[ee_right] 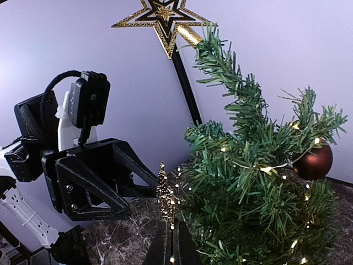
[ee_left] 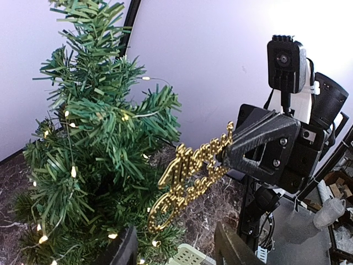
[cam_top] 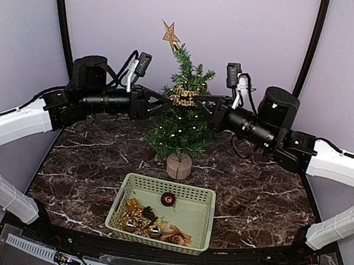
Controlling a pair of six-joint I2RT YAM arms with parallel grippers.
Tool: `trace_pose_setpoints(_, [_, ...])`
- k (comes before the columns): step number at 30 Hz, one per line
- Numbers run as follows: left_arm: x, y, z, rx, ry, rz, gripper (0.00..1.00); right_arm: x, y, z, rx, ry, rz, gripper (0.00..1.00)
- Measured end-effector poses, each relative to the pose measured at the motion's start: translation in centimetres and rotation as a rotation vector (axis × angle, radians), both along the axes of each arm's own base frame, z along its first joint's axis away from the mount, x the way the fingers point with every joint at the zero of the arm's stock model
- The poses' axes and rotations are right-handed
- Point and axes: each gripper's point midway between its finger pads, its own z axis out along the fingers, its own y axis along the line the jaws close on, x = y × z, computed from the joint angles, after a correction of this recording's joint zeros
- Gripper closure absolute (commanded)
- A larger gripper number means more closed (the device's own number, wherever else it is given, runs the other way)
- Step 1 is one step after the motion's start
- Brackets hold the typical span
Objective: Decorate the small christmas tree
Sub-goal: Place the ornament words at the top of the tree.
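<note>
The small christmas tree [cam_top: 181, 123] stands on its round wooden base [cam_top: 179, 166] at the table's middle back. It carries lit lights, a gold star [cam_top: 170, 35] on its tip and a dark red ball [ee_right: 314, 162]. My right gripper [cam_top: 206, 101] is shut on a gold "Merry Christmas" sign [cam_top: 184, 96] and holds it against the tree's front, high up. The right wrist view shows the sign edge-on [ee_right: 165, 193] between the shut fingers [ee_right: 160, 251]. My left gripper [cam_top: 160, 99] is open and empty on the sign's left, its fingers [ee_left: 124, 248] about half open and level with the sign [ee_left: 190, 179].
A pale green basket [cam_top: 209, 220] sits in front of the tree. It holds a dark red ball [cam_top: 168, 199], gold ornaments [cam_top: 134, 215], a pine cone [cam_top: 150, 212] and a bow [cam_top: 176, 236]. The dark marble table [cam_top: 259, 190] ends at a purple back wall.
</note>
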Motion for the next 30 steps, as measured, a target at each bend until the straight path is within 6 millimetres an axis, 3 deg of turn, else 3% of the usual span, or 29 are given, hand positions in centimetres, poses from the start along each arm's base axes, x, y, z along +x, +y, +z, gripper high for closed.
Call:
trace_pose_setpoints(6, [0.6,0.3,0.5,-0.016,-0.013,0.018,0.62,0.3,0.9,0.0,-0.007,0.002,0.016,1.00])
trace_pose_setpoints(18, [2.6,1.3,0.3,0.000,-0.025,0.135,0.42,0.6,1.7,0.3,-0.011,-0.005,0.028,1.00])
trace_pose_setpoints(21, [2.9,1.3,0.1,0.006,-0.025,0.144,0.53,0.7,1.9,0.2,-0.014,-0.004,0.027,1.00])
trace_pose_setpoints(25, [3.2,0.9,-0.5,0.015,-0.012,0.139,0.75,0.9,2.1,-0.1,-0.022,-0.002,0.025,1.00])
trace_pose_setpoints(30, [3.4,0.8,-1.0,0.020,-0.002,0.132,0.89,1.4,2.2,-0.3,-0.029,-0.003,0.004,1.00])
